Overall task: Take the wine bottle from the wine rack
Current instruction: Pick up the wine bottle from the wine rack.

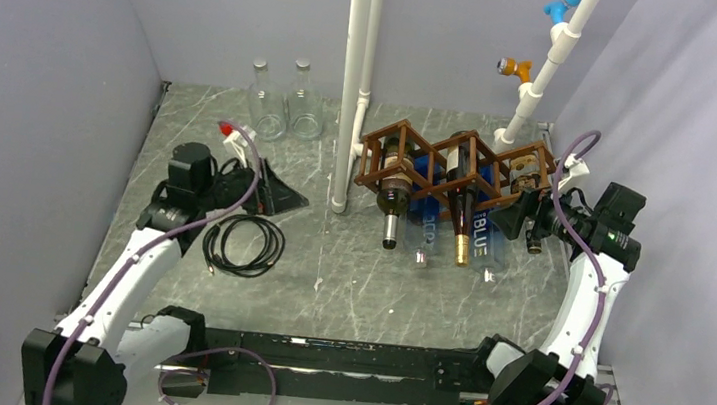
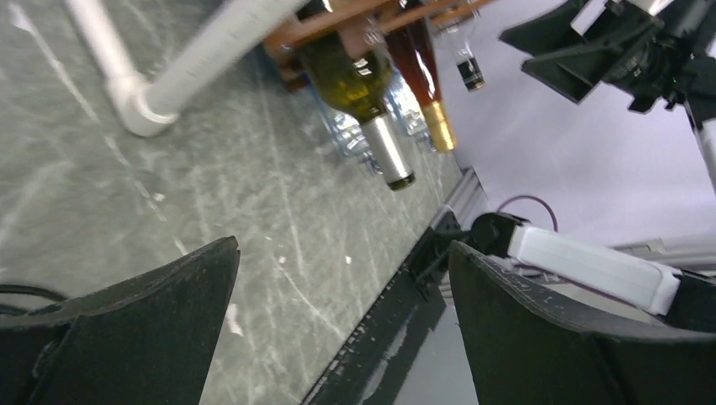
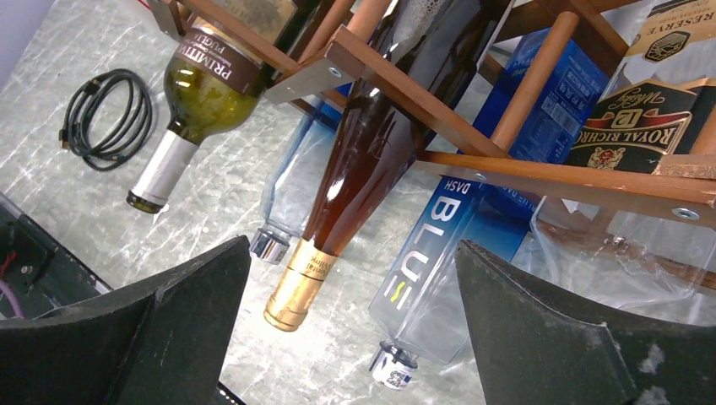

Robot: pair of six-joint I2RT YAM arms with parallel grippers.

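**Rack** (image 1: 436, 158): brown lattice, upper right of centre in the top view, standing on the tabletop (image 1: 346, 282) just right of a white pipe (image 1: 355, 82). Five bottles lie in it, necks pointing to the bottom of the frame.

**Green bottle** (image 1: 394, 198): upper left cell, silver capsule, neck jutting out of the rack.

**Amber bottle** (image 1: 457, 218): upper middle cell, gold capsule, neck sloping down and out.

**Clear bottle** (image 3: 291, 194): lower row, between the green and amber ones.

**Blue-label bottle** (image 3: 431, 261): lower row, right of the amber one, cap close to the tabletop.

**Whisky bottle** (image 3: 642, 126): right cell, black label showing.

**Right claw** (image 3: 350, 261): at the rack's right end, fingers spread wide, gripping nothing. In its wrist view the amber neck shows between the fingers, untouched.

**Left claw** (image 2: 342, 278): left of centre, well apart from the rack, released, fingers wide, nothing between them.

**Cable** (image 1: 245, 244): black coil, on the tabletop just below the left claw.

**Two empty glass bottles** (image 1: 269, 108): upright, upper left, by the back wall.
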